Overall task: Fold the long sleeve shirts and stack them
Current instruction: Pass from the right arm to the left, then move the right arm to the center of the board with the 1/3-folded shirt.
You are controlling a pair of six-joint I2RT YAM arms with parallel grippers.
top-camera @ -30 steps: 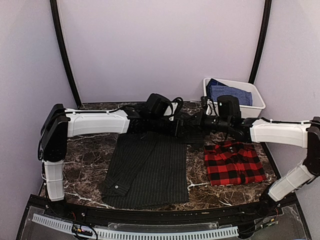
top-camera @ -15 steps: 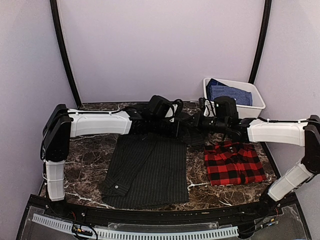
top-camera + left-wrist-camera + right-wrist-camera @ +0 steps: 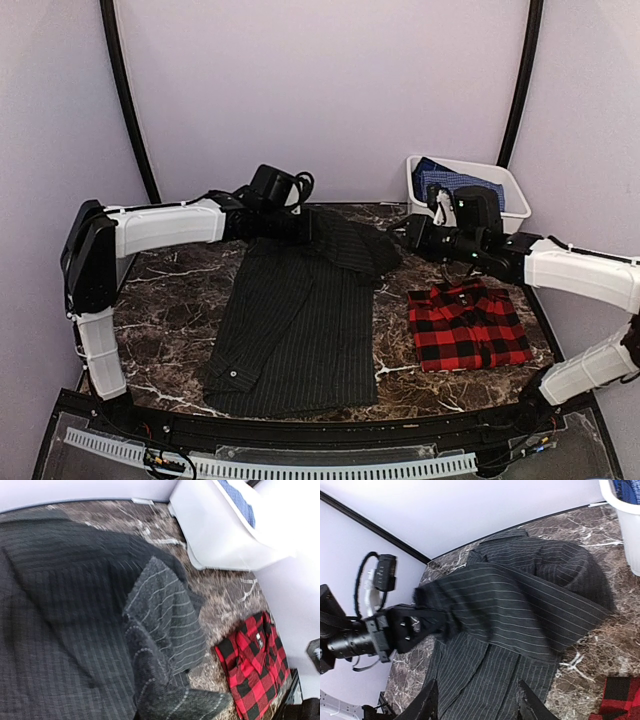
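The charcoal pinstriped long sleeve shirt (image 3: 300, 330) lies spread on the marble table, its upper part (image 3: 520, 610) lifted and stretched across. My left gripper (image 3: 303, 225) is shut on a bunched edge of that cloth (image 3: 165, 630) at the shirt's top left; in the left wrist view the fabric covers its fingers. My right gripper (image 3: 479, 706) hangs open above the shirt's right half with nothing between its fingers (image 3: 427, 703). It sits right of the raised fold in the top view (image 3: 412, 236). The red-and-black plaid shirt (image 3: 468, 325) lies folded at the right.
A white bin (image 3: 500, 215) holding blue checked cloth stands at the back right, behind my right arm. Bare marble (image 3: 170, 300) shows left of the pinstriped shirt. Black frame poles (image 3: 125, 100) rise at both back corners.
My left gripper has shut on the pinstriped cloth and pulled it left. My right gripper has opened and drawn back to the right.
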